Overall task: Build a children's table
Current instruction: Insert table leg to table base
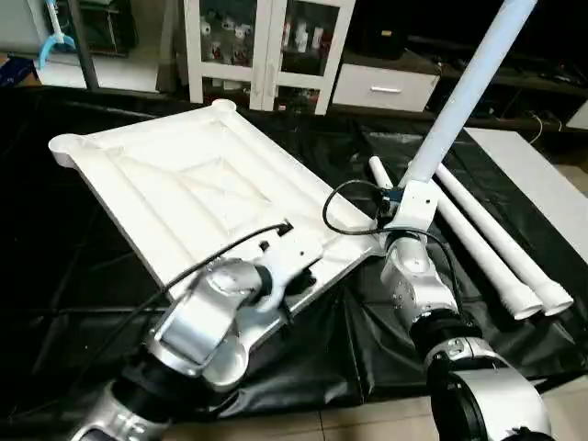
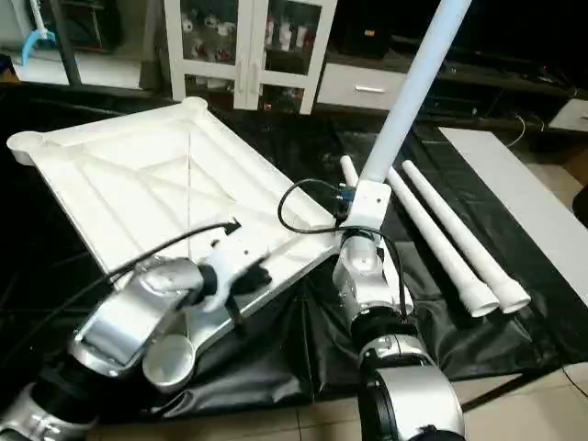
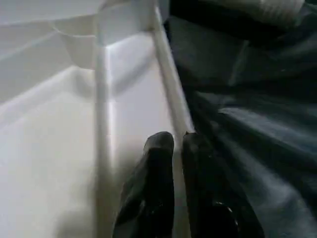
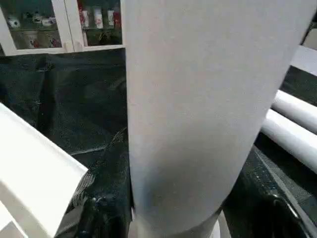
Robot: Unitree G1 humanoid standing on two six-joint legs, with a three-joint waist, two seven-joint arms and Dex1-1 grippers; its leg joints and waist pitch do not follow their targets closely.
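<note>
Leg [image 1: 469, 87] clamped in our right gripper [image 1: 404, 188] leans up-right over tabletop's [image 1: 184, 184] near-right corner socket; left gripper [image 3: 177, 141] nearly closed at rim.

Left pincer [image 3: 177, 144] nearly closed, right forearm [image 1: 415, 276] raised

We lose the raised leg [image 1: 464, 96] past the frame's top edge; our left forearm [image 1: 207, 322] covers the tabletop's [image 1: 184, 175] near edge and corner
</note>
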